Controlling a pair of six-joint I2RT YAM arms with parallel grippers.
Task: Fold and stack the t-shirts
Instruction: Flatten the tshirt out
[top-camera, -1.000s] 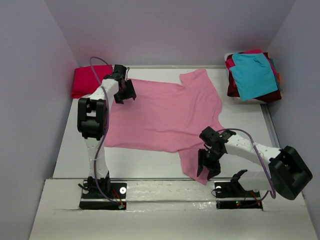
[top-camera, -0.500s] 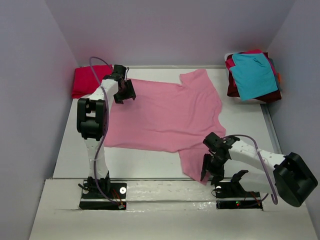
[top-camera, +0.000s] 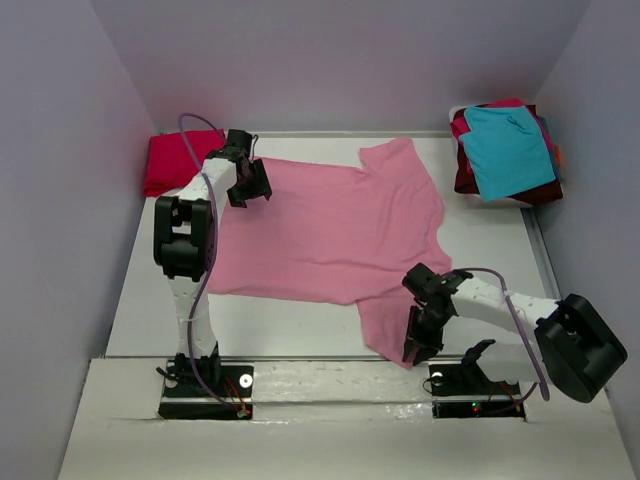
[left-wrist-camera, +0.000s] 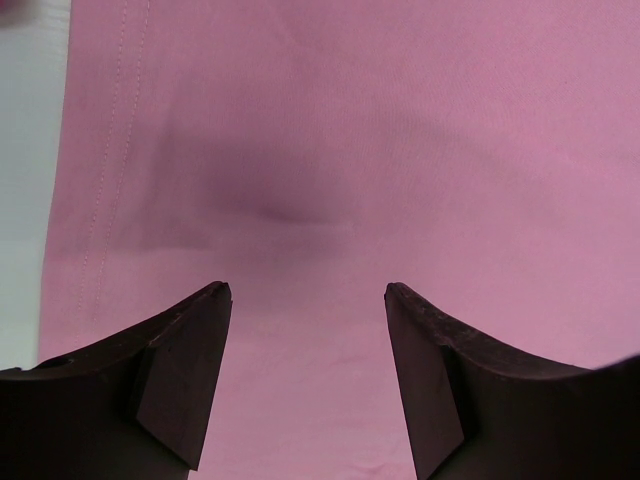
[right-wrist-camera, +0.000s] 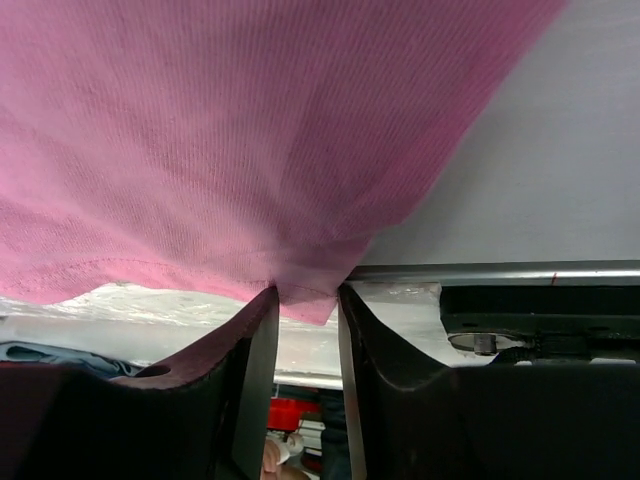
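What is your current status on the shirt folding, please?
Left end effector open, over light pink cotton t-shirt near hem. Right end effector closing on near sleeve corner. Nothing in the way.

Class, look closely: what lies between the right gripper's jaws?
A corner of the pink t-shirt sits between the right gripper's jaws; the right wrist view shows it.

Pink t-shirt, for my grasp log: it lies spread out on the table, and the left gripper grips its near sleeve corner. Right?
Not quite. The right gripper, not the left, is closing on the near sleeve corner of the pink t-shirt; the right wrist view shows the fabric between its fingers. The left gripper hovers open over the shirt near its hem. The shirt is indeed spread out.
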